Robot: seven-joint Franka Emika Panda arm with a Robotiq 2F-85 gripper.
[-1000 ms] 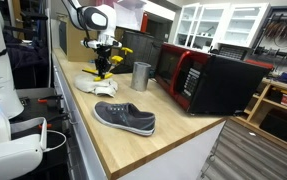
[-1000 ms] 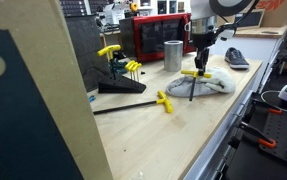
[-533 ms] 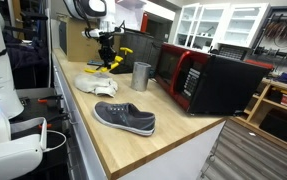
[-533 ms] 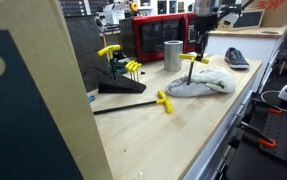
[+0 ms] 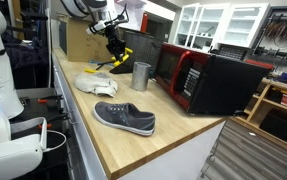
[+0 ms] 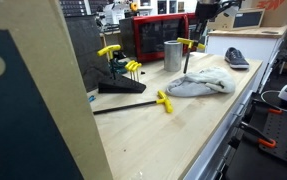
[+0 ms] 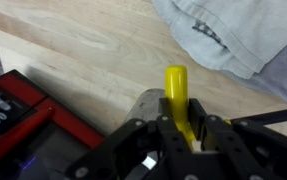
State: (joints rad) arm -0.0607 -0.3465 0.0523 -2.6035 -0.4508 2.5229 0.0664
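**Item:** T-handle hex key [image 7: 176, 92], with a yellow grip and a long dark shaft.

**Holder:** end effector [image 7: 179, 128]. In the wrist view we see its jaws drawn most of the way in and clamped on the yellow grip.

**Location:** in an exterior view the key hangs in the air, clear of the surface [image 6: 158, 140]. Its shaft points down, near the metal cup [image 6: 173, 55] and over the edge of the crumpled grey cloth [image 6: 198, 83].

**Neighbours:**
- a second yellow-handled key [image 6: 151, 101] lying flat on the surface
- a rack of hex keys [image 6: 118, 68]
- a red microwave [image 5: 198, 78]
- a grey shoe [image 5: 124, 118], well apart from the rest

**Progress, as we judge it:** the pick-up is done, since the key is gripped and raised. It is not yet resting in the cup, on the rack or on the surface, so placing it remains.
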